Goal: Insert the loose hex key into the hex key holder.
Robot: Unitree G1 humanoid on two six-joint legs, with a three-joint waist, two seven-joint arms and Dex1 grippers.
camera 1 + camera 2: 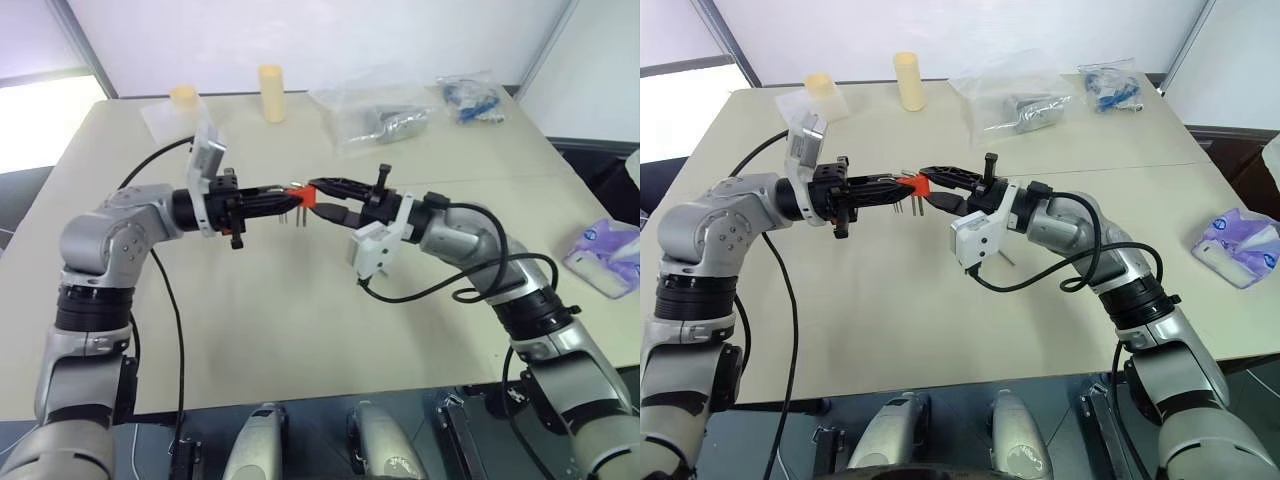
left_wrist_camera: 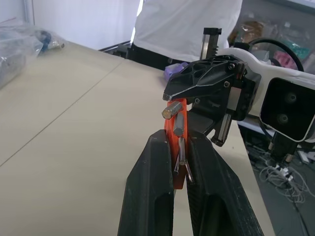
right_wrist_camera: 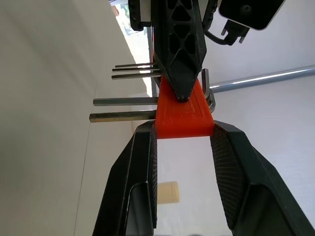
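Jaws of the right gripper (image 3: 183, 142) stand partly apart and are letting go of the wide end of the holder (image 3: 182, 115), one pad at each side face. The left gripper (image 2: 178, 162) meets it from the opposite side, fingers closed tight on the holder's narrow edge, with one thin key (image 2: 181, 152) caught between the fingers against the red plastic. That thin key is not the loose one; whether it is seated, I cannot tell.

Keys protrude from one face of the holder: two thicker ones near the right jaws, three thinner ones (image 3: 138, 70) further out towards the left fingers. A bent leg (image 3: 210, 96) shows on the opposite face.

The left gripper holds the holder in the air above the table (image 1: 300, 330), between the two wrists, well clear of the surface.

Judgement on progress: every key in the holder stands in line with the block, and one lies loose on the table below. Insertion appears not to have begun. Remaining work is likely picking up the loose key and inserting it.

Further out, plastic bags (image 1: 375, 105) and two pale cylinders (image 1: 270, 92) rest at the far table edge, well apart from the jaws.
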